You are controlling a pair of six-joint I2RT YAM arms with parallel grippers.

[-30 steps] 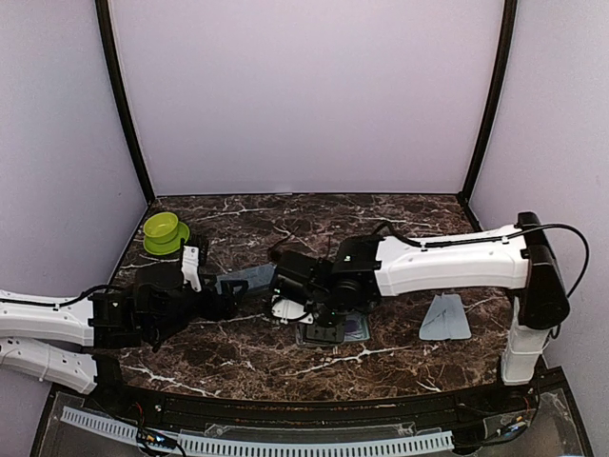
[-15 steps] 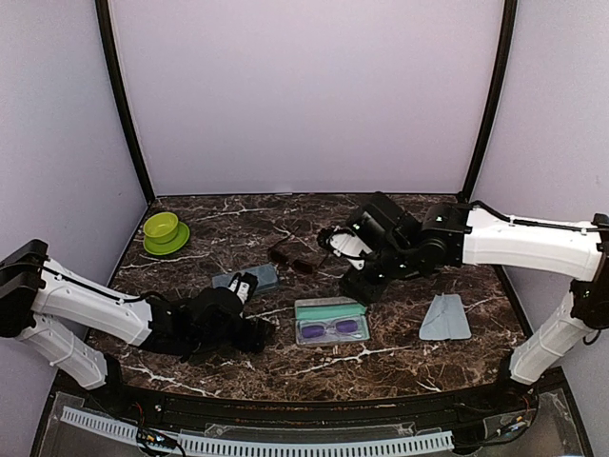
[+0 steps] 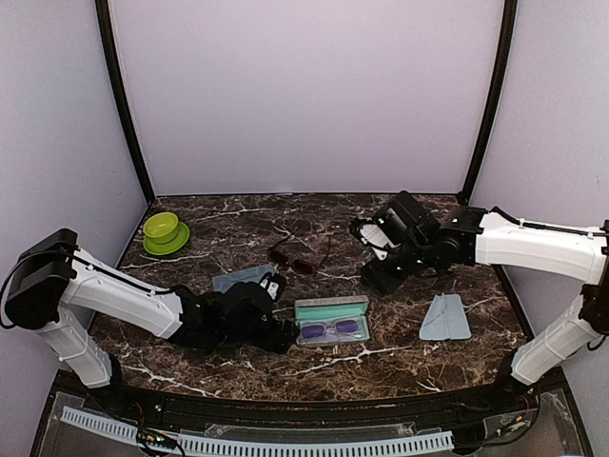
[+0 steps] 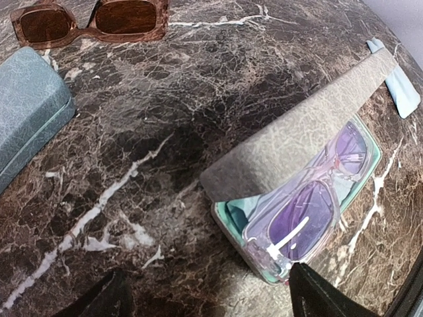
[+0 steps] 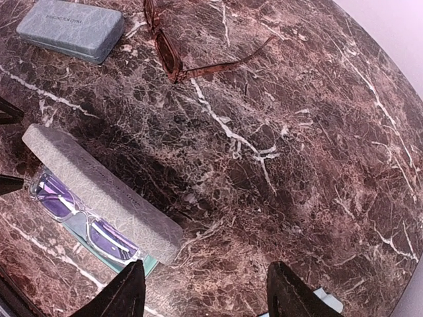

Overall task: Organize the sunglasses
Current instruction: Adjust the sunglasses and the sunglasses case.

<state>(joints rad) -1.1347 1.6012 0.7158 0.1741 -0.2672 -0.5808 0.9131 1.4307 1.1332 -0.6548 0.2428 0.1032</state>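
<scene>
The purple-tinted sunglasses (image 3: 333, 329) (image 4: 310, 205) (image 5: 73, 212) lie folded inside an open teal-lined case with its grey lid (image 3: 331, 307) (image 4: 297, 132) raised. Further back on the table, the reddish-brown sunglasses (image 3: 293, 259) (image 4: 92, 20) (image 5: 177, 56) rest with their arms unfolded. My left gripper (image 3: 283, 335) (image 4: 208, 300) is open, low over the table just left of the open case, one fingertip (image 4: 310, 297) close to the frame's hinge end. My right gripper (image 3: 379, 277) (image 5: 208, 297) hangs open and empty above bare marble, right of the case.
A closed blue-grey case (image 3: 243, 279) (image 4: 26, 112) (image 5: 69, 30) lies left of the brown pair. A light-blue cloth (image 3: 444, 317) (image 4: 396, 79) sits at the right. A green bowl (image 3: 164, 231) stands at the back left.
The right arm has left the centre, uncovering the open case. The right arm drew back to the right and the left gripper slid right toward the case's left end.
</scene>
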